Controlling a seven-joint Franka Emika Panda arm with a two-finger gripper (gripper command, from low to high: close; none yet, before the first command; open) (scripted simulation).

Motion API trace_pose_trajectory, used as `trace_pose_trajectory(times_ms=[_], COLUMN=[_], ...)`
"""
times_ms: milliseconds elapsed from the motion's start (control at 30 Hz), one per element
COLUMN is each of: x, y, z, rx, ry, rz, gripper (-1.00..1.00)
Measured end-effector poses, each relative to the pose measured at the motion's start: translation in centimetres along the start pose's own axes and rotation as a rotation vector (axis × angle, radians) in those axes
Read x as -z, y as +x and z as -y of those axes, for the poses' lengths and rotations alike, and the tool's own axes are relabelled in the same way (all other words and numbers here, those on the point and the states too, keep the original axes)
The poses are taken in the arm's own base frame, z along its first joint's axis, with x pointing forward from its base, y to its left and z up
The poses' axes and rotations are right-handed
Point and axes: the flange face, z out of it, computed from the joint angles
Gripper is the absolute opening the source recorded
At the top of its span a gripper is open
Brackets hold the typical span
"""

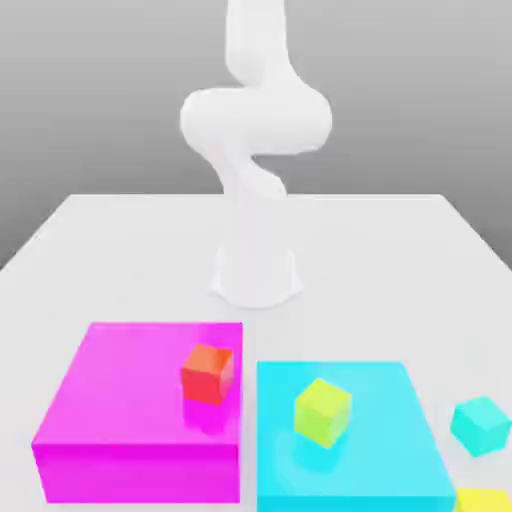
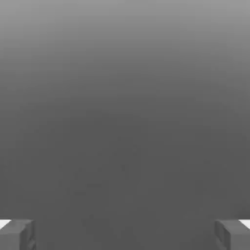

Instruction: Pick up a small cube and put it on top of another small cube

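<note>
4 cubes: red cube [image 1: 207,375] on the magenta block [image 1: 140,472]; yellow-green cube [image 1: 323,413] on the cyan block [image 1: 350,503]; teal cube [image 1: 481,426] and yellow cube [image 1: 484,501] on the worktop [image 1: 130,260].
Yellow cube: lower right corner of the exterior view, cut by the frame edge, near the cyan block's right side and below the teal cube.
End effector [image 2: 125,235]: spread wide, with 0 cubes between its 2 fingers.
Arm [image 1: 256,120]: 1 arm, rising through the upper middle of the exterior view.
Key relation: the yellow cube lies towards the exterior view's right and the lower edge, well apart from the arm's base; its exact bearing from the end effector I cannot tell.
Long axis: the yellow cube's cropped outline gives no clear one.
Next move, judged: travel to the yellow cube, line up over it, then descend; the teal cube nearby could get knocked.
Progress, judged: 0 cubes stacked on another.
</note>
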Motion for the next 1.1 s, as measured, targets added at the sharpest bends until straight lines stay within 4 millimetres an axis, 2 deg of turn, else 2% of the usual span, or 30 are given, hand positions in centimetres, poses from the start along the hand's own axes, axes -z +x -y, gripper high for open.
trace_pose_trajectory(times_ms=[200, 433, 533, 700, 900, 1100], x=[-10.1, -21.6, -26.2, -33.4, -41.1, -47.5], y=[-1.3, -6.0, -8.9, -15.1, -22.2, -29.8], z=[2.5, 4.7, 5.2, 5.9, 4.4, 1.8], rx=[0.223, 0.486, 0.602, 0.813, 1.055, 1.304], ry=[-0.001, -0.004, -0.007, -0.01, -0.032, -0.055], rz=[0.189, 0.378, 0.452, 0.569, 0.688, 0.789], gripper=[0.0, 0.0, 0.0, 0.0, 0.0, 0.0])
